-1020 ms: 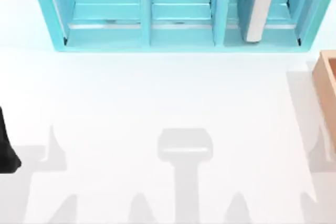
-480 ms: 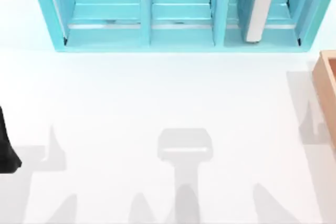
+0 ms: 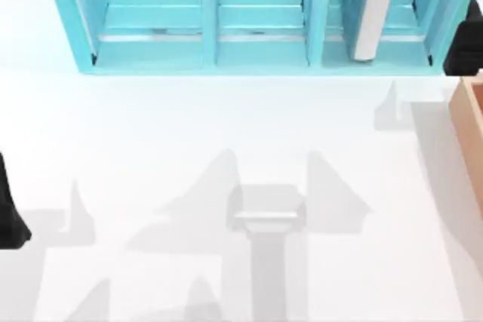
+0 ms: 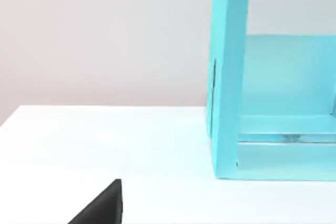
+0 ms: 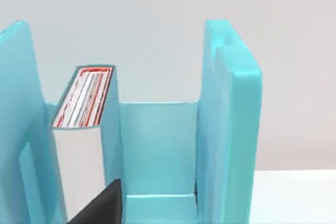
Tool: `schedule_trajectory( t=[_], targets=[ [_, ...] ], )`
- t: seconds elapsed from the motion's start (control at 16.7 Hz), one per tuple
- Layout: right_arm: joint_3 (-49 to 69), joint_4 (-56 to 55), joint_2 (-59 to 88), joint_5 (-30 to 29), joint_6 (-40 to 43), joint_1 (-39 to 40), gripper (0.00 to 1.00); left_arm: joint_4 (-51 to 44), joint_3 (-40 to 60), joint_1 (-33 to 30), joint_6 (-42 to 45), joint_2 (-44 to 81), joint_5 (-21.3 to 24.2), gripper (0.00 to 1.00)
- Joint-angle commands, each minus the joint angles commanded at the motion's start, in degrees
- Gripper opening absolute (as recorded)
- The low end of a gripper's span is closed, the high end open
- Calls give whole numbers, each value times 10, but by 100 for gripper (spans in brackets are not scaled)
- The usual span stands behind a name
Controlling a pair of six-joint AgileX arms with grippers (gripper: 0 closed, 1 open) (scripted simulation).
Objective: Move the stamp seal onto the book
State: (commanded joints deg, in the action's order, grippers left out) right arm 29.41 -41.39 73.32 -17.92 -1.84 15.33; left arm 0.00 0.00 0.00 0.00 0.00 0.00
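while my right gripper (image 3: 466, 43) hovers near the shelf unit (image 3: 256, 50) – fingers unreadable | step: reaching toward the book (image 5: 84, 145) just ahead | next: find the stamp seal – left gripper (image 3: 9, 216) parked

No readable text, labels, numbers or brand marks anywhere. Closest thing to a marking: thin red lines framing the upper edge of the book (image 5: 84, 103) standing in the shelf unit (image 5: 231, 119), just a border pattern, no letters to make out. Same book (image 3: 375, 9) from above shows a tiny red patch at its far end, too small to read. Plain surfaces otherwise.
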Motion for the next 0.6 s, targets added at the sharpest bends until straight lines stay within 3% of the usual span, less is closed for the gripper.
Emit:
schedule_trajectory(
  t=[0.3,0.6],
  targets=[
    [105,-149,300,-64,-12,58,100,0,0,0,0,0,0,100],
    [172,-244,464,-102,-22,95,100,0,0,0,0,0,0,100]
  ],
)
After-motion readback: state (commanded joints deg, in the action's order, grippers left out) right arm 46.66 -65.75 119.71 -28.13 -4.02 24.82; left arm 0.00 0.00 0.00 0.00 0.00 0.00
